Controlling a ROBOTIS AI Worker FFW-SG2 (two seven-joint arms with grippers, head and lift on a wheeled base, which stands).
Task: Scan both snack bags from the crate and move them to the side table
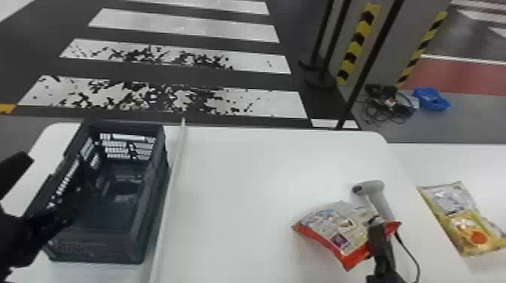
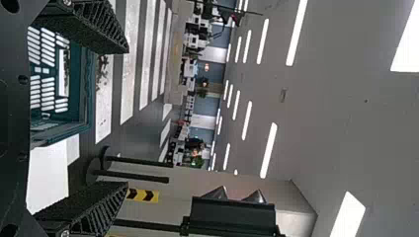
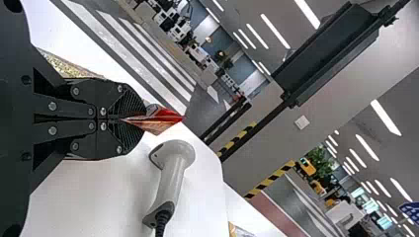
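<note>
My right gripper (image 1: 375, 222) is at the right of the main table, shut on the red-edged snack bag (image 1: 340, 225). In the right wrist view the gripper (image 3: 141, 119) pinches the bag's red corner (image 3: 160, 121). A grey-white scanner (image 1: 380, 197) lies just beyond the bag, and the right wrist view has the scanner (image 3: 173, 173) beside the fingers. The yellow snack bag (image 1: 468, 225) lies flat on the side table (image 1: 485, 162). My left gripper (image 1: 51, 186) is open over the left side of the dark crate (image 1: 150, 188); in its wrist view the gripper (image 2: 127, 118) has nothing between its fingers.
The white main table (image 1: 244, 180) carries a pale raised strip (image 1: 171, 195) along the crate's right side. The scanner's black cable (image 1: 410, 256) runs to the near edge. Dark posts (image 1: 361, 81) stand behind the table, with cables (image 1: 389, 103) and a blue item (image 1: 431, 99) on the floor.
</note>
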